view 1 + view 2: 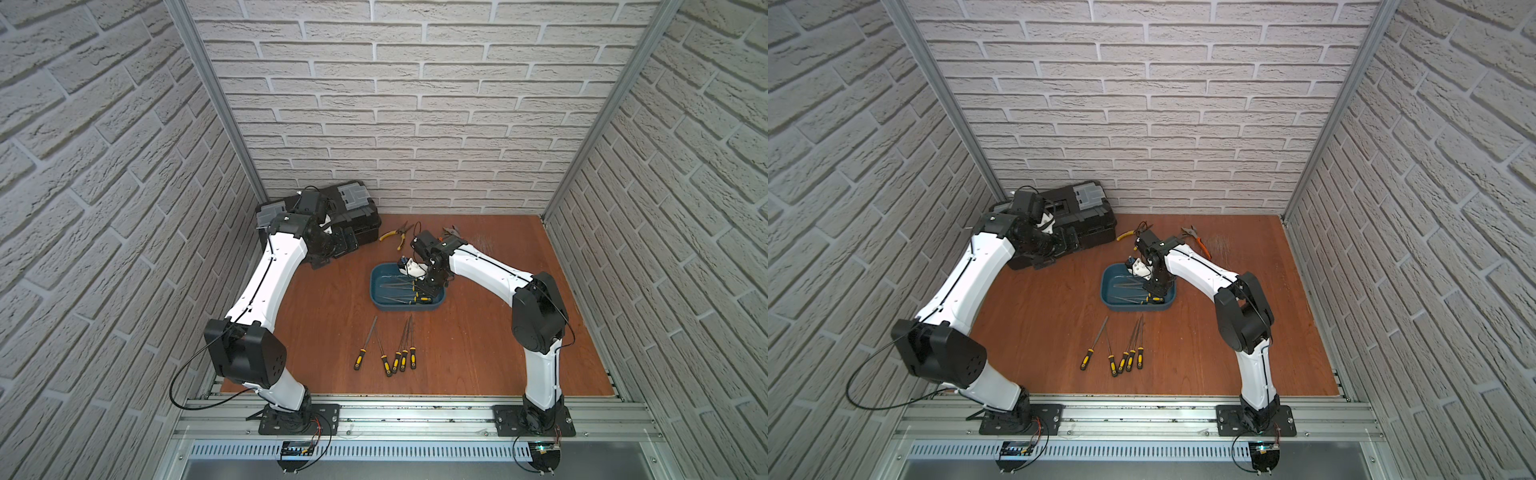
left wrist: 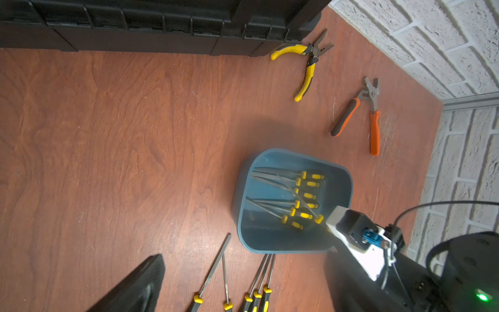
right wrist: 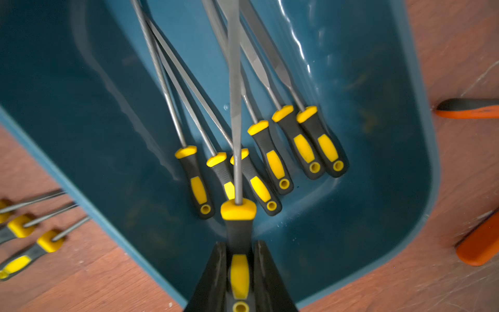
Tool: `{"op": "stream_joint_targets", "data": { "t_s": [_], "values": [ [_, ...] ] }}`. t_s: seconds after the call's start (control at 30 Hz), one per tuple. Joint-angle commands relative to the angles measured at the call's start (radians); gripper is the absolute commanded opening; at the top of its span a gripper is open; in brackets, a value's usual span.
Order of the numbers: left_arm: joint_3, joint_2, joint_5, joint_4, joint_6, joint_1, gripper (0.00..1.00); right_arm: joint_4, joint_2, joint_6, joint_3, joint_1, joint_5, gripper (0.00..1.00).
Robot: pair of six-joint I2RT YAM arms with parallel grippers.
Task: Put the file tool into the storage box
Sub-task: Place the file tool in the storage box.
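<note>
My right hand [image 3: 239,243] is pinching a file [image 3: 234,121] by its black-and-yellow handle, and the file hangs over the blue box [image 3: 399,135] at mid-table, blade slanting down across the six files [image 3: 275,162] that lie inside. What worries me is the handle end: it sits close to the right end wall, so if I let go here it may catch on the rim and leave the file propped half out. The blade crosses the others at an angle, so pushing lower could jam its tip among them and shove the box, which looks light, along the table. A drop from this height might bounce it off the packed handles. Five more files [image 1: 404,360] wait on the near side, most of them close together. My left hand [image 1: 340,247] is parked by the black toolbox [image 1: 357,216] at the far left; I cannot tell whether it is spread.
</note>
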Motion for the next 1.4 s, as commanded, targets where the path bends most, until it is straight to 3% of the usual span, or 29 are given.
{"op": "stream_joint_targets", "data": {
  "t_s": [0.0, 0.17, 0.33, 0.53, 0.77, 0.87, 1.0, 1.13, 1.37],
  "values": [
    [-0.011, -0.044, -0.040, -0.003, -0.020, -0.022, 0.98, 0.082, -0.011, -0.060, -0.032, 0.024, 0.051, 0.11],
    [-0.058, -0.073, -0.074, 0.018, -0.053, -0.058, 0.98, 0.143, -0.008, -0.058, -0.057, 0.043, 0.089, 0.26],
    [-0.116, -0.101, -0.091, 0.043, -0.091, -0.086, 0.98, 0.183, -0.005, -0.057, -0.058, 0.051, 0.140, 0.48],
    [-0.122, -0.093, -0.104, 0.052, -0.102, -0.112, 0.98, 0.217, -0.037, 0.055, -0.054, 0.045, 0.290, 0.54],
    [-0.121, -0.013, -0.078, 0.085, -0.096, -0.127, 0.98, 0.217, -0.273, 0.483, -0.128, 0.022, 0.234, 0.55],
    [-0.098, 0.035, -0.054, 0.100, -0.077, -0.150, 0.98, 0.217, -0.375, 0.670, -0.218, 0.022, 0.161, 0.54],
    [-0.017, 0.127, -0.034, 0.077, -0.023, -0.197, 0.98, 0.234, -0.526, 0.901, -0.402, 0.032, 0.165, 0.53],
    [0.045, 0.180, -0.016, 0.066, 0.003, -0.223, 0.98, 0.276, -0.679, 1.090, -0.592, 0.064, 0.178, 0.53],
    [-0.019, 0.151, 0.008, 0.133, 0.047, -0.223, 0.98, 0.277, -0.829, 1.337, -0.809, 0.193, 0.243, 0.55]
  ]
}}
